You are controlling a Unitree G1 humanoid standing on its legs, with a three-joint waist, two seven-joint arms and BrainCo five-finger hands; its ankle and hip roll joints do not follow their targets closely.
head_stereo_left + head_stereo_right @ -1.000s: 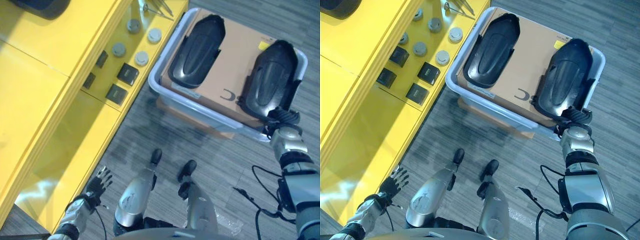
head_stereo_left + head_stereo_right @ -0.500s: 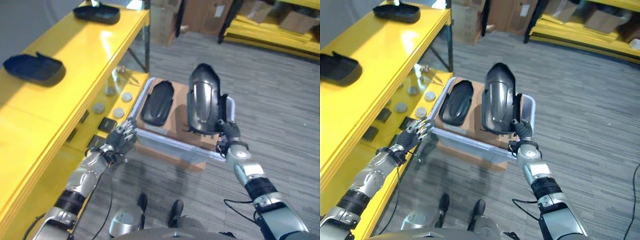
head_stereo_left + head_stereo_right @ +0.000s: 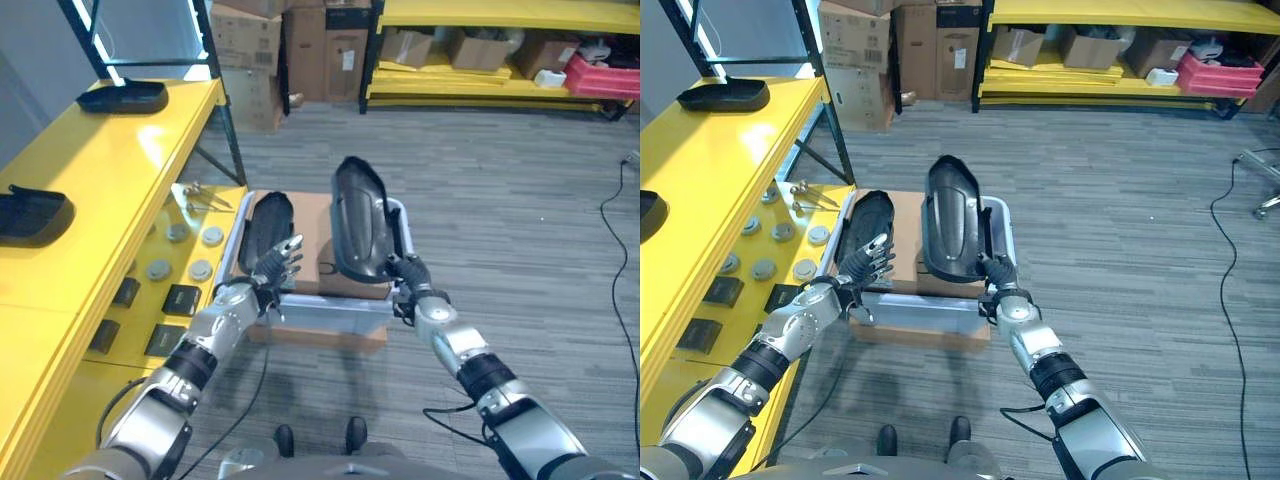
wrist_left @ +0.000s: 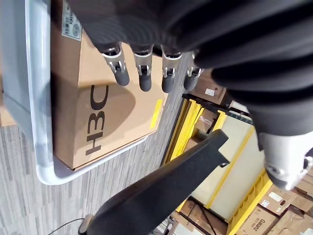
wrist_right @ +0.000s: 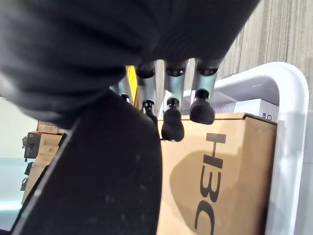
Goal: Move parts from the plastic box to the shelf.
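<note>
A long black moulded part [image 3: 360, 220] stands upright over the grey plastic box [image 3: 320, 305], with my right hand [image 3: 410, 275] shut on its lower edge. In the right wrist view its fingers [image 5: 171, 120] curl against the part [image 5: 98, 171]. A second black part [image 3: 265, 225] lies in the box on brown cardboard [image 3: 315, 245]. My left hand [image 3: 275, 265] hovers open at the box's near left corner, fingers [image 4: 142, 73] straight above the cardboard. To the left runs the yellow shelf [image 3: 110, 170].
Two black parts [image 3: 125, 97] [image 3: 30, 215] lie on the shelf top. Its lower tier holds grey discs and black blocks [image 3: 165, 270]. Cardboard boxes [image 3: 250, 40] and yellow racks [image 3: 480, 15] stand at the back. Grey floor opens to the right.
The camera has tilted up. My right hand has lifted the black part out of the box and stood it upright. My left hand has come up from beside the shelf to the box.
</note>
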